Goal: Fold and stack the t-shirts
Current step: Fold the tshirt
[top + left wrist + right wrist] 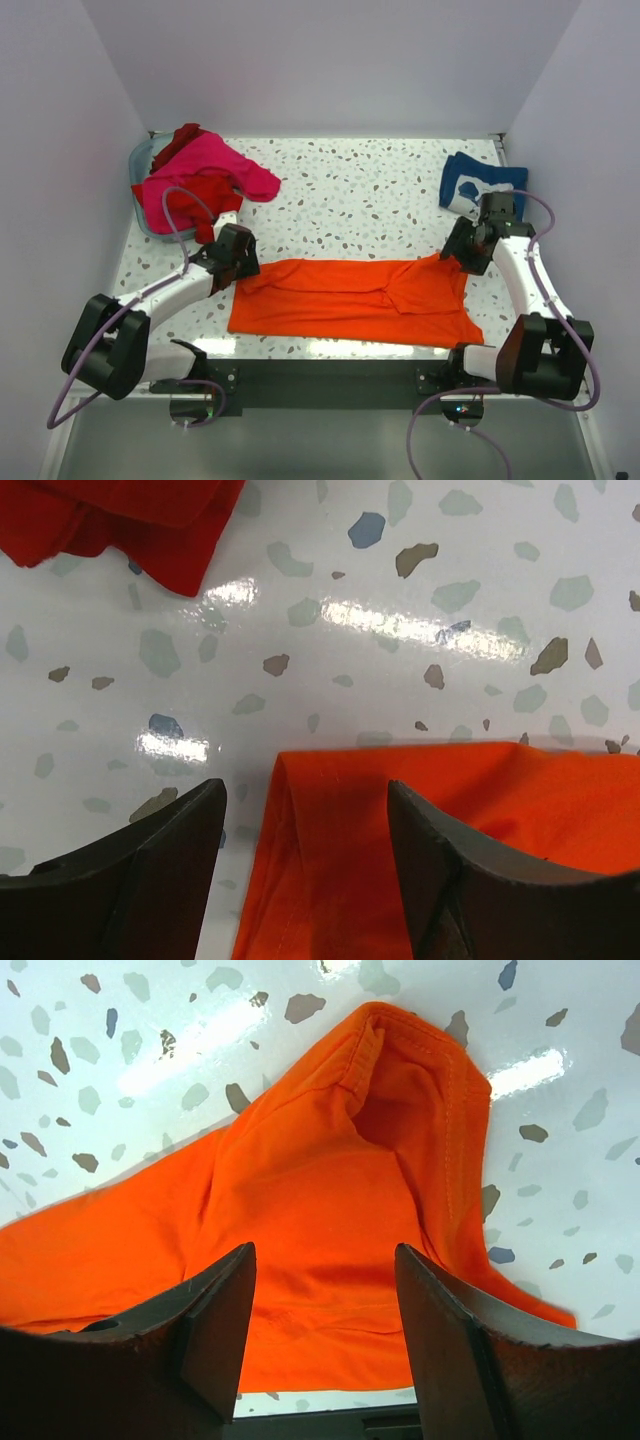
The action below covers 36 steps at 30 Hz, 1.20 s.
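Note:
A bright orange t-shirt (350, 300) lies folded lengthwise near the table's front edge. My left gripper (243, 268) is open over its far-left corner (330, 860). My right gripper (458, 258) is open over its bunched far-right corner (330, 1190); neither holds cloth. A hot pink t-shirt (205, 165) and red t-shirts (190, 198) are heaped at the back left; a red edge shows in the left wrist view (130, 520). A folded navy blue t-shirt with white print (478, 183) lies at the back right.
A pale blue basket (140, 160) sits under the pink and red heap at the back left. White walls close in the speckled table (360, 190) on three sides. The dark front edge (320, 360) runs between the arm bases.

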Motion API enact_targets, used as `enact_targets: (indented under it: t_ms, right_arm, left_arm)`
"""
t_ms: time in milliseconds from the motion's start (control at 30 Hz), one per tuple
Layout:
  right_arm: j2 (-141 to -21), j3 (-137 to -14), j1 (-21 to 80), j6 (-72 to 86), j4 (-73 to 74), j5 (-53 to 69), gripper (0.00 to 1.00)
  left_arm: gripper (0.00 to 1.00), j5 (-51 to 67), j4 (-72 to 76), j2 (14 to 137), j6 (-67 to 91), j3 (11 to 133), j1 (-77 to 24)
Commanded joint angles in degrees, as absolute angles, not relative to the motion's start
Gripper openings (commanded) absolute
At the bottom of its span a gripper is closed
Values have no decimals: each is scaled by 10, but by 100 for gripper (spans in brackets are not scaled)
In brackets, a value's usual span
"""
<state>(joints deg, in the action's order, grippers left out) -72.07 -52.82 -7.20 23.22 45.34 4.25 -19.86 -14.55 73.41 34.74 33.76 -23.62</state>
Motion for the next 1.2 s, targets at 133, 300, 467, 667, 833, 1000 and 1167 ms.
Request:
enact_targets:
  t_ms: [133,300,467,667,833,1000,1167]
  right_arm:
    - [-736,-511,-97,218,422,63,65]
    - [-761,-510,-111,215,400,100,65]
    - [-800,-509,-113,219,374,127,64]
    - [-843,-513,-116,217,354,119,62]
    - [-865,-526,-117,214,344,111,60]
    - [-896,-552,-118,202,346,98,46]
    - [-904,-566,-118,201,351,87,12]
  left_arm:
    - [70,-159,-115,717,355,314,-232]
    - [70,-155,-101,723,353,308,-231]
    - [58,-142,-84,724,355,306,-232]
    - [42,-136,-82,727,354,311,-230]
    - [23,-138,-82,727,350,316,-226]
    - [5,-141,-86,729,342,324,-218]
    - [0,-166,-98,729,324,345,-207]
